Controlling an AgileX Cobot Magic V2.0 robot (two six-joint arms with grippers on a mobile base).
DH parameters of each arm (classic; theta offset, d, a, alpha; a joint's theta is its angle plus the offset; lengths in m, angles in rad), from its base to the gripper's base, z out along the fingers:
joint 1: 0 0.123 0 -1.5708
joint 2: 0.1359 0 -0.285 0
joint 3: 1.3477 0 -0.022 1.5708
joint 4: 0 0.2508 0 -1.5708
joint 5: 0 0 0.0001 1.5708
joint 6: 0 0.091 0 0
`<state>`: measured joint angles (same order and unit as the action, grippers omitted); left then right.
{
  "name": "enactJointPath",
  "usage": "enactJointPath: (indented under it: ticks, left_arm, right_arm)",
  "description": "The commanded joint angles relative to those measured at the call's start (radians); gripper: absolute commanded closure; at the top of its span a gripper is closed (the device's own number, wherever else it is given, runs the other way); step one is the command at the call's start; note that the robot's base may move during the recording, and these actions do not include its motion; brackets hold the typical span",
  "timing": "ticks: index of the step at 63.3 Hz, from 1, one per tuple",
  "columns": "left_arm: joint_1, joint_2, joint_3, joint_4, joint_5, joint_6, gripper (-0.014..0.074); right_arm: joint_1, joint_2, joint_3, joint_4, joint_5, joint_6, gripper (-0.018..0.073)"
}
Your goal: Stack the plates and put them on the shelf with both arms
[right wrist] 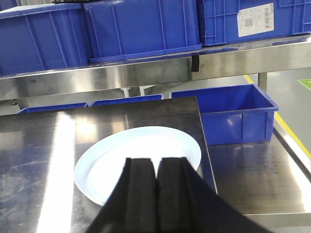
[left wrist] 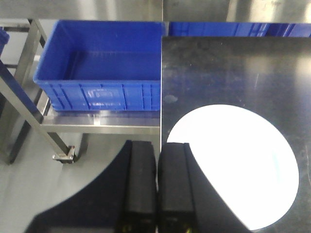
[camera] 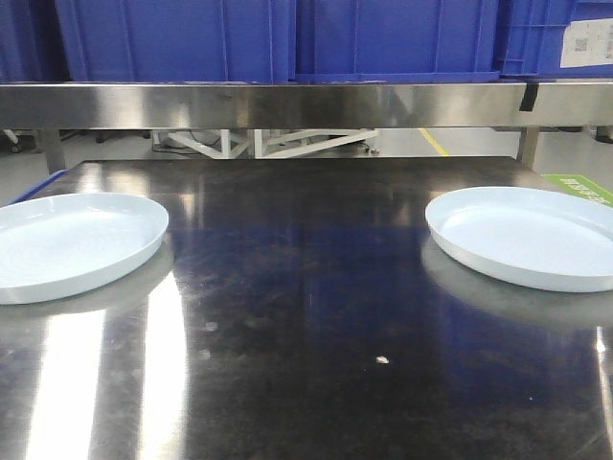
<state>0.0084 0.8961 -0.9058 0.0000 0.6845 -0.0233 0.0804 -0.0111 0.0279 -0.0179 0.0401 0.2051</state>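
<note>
Two pale blue-white plates lie flat and apart on the dark steel table (camera: 306,316). The left plate (camera: 67,244) sits at the table's left edge, the right plate (camera: 532,235) near the right edge. No gripper shows in the front view. My left gripper (left wrist: 158,145) is shut with nothing between its fingers, above the left plate (left wrist: 238,165) at its near left rim. My right gripper (right wrist: 156,162) is shut and empty too, hovering over the near side of the right plate (right wrist: 136,153).
A steel shelf (camera: 306,103) runs across the back above the table, loaded with blue crates (camera: 278,38). An open blue bin (left wrist: 99,68) sits on a low rack left of the table. Another blue bin (right wrist: 233,114) stands to the right.
</note>
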Motion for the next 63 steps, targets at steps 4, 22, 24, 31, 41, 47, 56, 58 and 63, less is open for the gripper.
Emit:
enactJointPath:
  ticks: [4,22,24,31,41,47,56,58,63]
  left_arm:
    - [-0.006,0.015,-0.041,-0.013,-0.062,0.003,0.0496]
    - [-0.006,0.013,-0.041,0.0,-0.071,0.003,0.0496]
    - [-0.006,0.013,-0.041,0.0,-0.075,0.003,0.0496]
    - [-0.006,0.013,-0.041,0.0,-0.08,0.003,0.0496]
    - [-0.006,0.013,-0.041,0.0,-0.096,0.003,0.0496]
    - [-0.006,0.013,-0.041,0.0,-0.096,0.003,0.0496]
    - [-0.006,0.013,-0.041,0.0,-0.108,0.003,0.0496]
    - [-0.006,0.013,-0.041,0.0,-0.114,0.003,0.0496]
    - [-0.006,0.013,-0.041,0.0,-0.121,0.003,0.0496]
  right_arm:
    - [-0.003,-0.02,-0.015,-0.012,-0.09,-0.003,0.0511]
    - [-0.003,-0.02,-0.015,-0.012,-0.09,-0.003,0.0511]
    - [-0.003,-0.02,-0.015,-0.012,-0.09,-0.003,0.0511]
    - [-0.003,-0.02,-0.015,-0.012,-0.09,-0.003,0.0511]
    - [-0.003,-0.02,-0.015,-0.012,-0.09,-0.003,0.0511]
    - [-0.003,-0.02,-0.015,-0.012,-0.09,-0.004,0.0511]
    - [-0.003,-0.02,-0.016,-0.012,-0.171,-0.004,0.0511]
    - [-0.003,-0.02,-0.016,-0.012,-0.204,-0.004,0.0511]
    - [-0.003,-0.02,-0.033,-0.012,-0.267,-0.004,0.0511]
